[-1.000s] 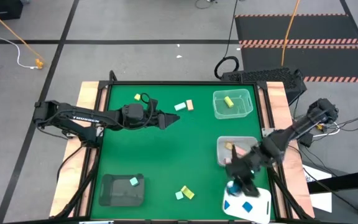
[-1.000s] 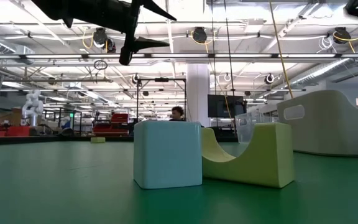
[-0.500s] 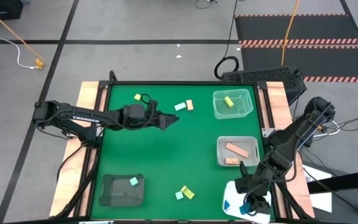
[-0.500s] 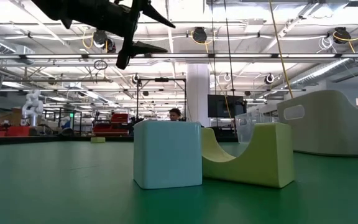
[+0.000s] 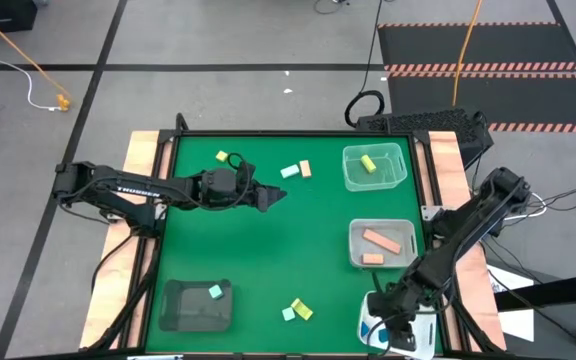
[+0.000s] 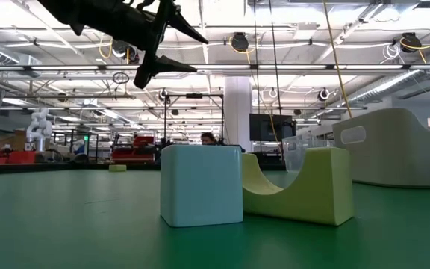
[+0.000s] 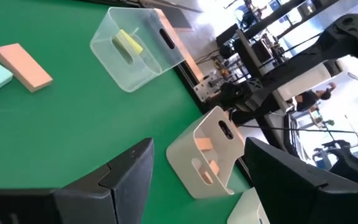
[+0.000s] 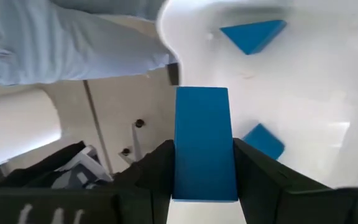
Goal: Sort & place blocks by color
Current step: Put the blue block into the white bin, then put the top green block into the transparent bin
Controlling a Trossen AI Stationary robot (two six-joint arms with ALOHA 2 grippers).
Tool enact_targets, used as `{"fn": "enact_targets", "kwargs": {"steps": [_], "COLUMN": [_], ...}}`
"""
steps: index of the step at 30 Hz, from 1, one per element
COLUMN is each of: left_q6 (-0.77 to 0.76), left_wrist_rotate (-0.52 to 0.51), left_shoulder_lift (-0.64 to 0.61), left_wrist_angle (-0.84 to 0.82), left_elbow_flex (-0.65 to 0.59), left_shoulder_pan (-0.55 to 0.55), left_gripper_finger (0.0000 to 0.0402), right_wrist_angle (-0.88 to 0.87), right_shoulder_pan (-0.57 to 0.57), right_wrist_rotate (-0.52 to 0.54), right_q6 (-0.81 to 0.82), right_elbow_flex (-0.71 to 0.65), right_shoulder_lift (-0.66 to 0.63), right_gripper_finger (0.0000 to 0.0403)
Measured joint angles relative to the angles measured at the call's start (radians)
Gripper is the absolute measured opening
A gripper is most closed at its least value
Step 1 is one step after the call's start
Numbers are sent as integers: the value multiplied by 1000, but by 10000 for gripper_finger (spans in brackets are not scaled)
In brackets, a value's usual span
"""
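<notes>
Lower right, over white tray: right gripper clenched on blue block; left gripper spread, hovering upper-middle bench.

A: Blocks first, what was the count?
B: There were three yellow blocks, three mint blocks, three pink blocks and three blue blocks.
A: And trays?
B: I counted four: two clear trays, one dark tray and one white tray.
</notes>
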Motion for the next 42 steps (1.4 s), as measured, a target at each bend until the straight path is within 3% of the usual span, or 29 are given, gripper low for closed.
{"fn": "enact_targets", "kwargs": {"steps": [9,14,22,26,30,37,42], "left_q6": [21,30,45,64,110,146,193], "left_wrist_rotate": [0,0,0,1,1,1,1], "left_shoulder_lift": [0,0,0,0,0,0,0], "left_wrist_angle": [-12,-13,-14,-20,-20,-20,-20], "left_elbow_flex": [0,0,0,0,0,0,0], "left_shoulder_pan": [0,0,0,0,0,0,0], "left_gripper_finger": [253,253,253,253,253,253,253], "right_wrist_angle": [-3,-3,-3,-3,33,236,266], "right_shoulder_pan": [0,0,-1,-9,-10,-23,-85], "right_wrist_rotate": [8,79,72,-21,-109,-132,-129], "right_q6": [18,65,77,77,76,106,131], "right_elbow_flex": [0,0,0,0,0,0,0], "right_shoulder_lift": [93,93,93,93,75,-25,-104], "right_gripper_finger": [134,137,200,227,227,209,208]}}
